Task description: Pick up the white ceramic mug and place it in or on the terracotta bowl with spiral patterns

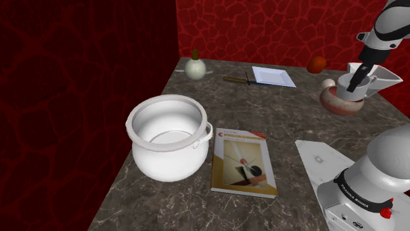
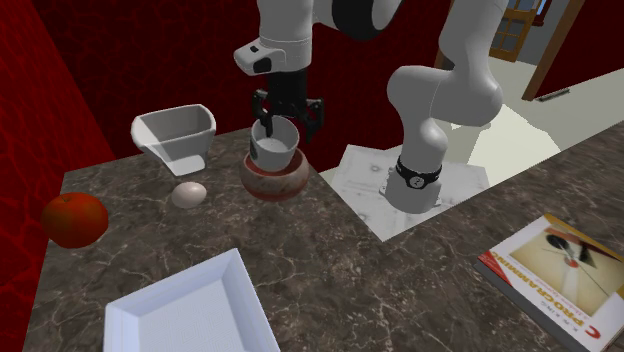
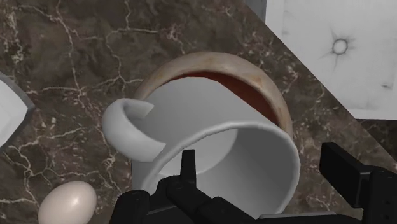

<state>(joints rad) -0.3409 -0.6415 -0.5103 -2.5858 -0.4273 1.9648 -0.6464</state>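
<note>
The white mug (image 2: 272,148) stands upright inside the terracotta bowl (image 2: 275,182), near the counter edge beside the stand. My gripper (image 2: 288,122) hangs right over it, open. In the wrist view one finger (image 3: 188,170) reaches inside the mug (image 3: 210,121), while the other sits outside its wall with a small gap. Neither finger presses the wall. The bowl's rim (image 3: 254,73) shows behind the mug. In the shoulder view the gripper (image 1: 355,81) is at the mug (image 1: 363,90) above the bowl (image 1: 338,104) at the far right.
A white square basin (image 2: 175,140), an egg (image 2: 188,194) and a red fruit (image 2: 75,218) lie close to the bowl. A white tray (image 2: 190,310) is further off. A large white pot (image 1: 167,138), a book (image 1: 243,161) and a small round vase (image 1: 194,65) occupy the rest of the counter.
</note>
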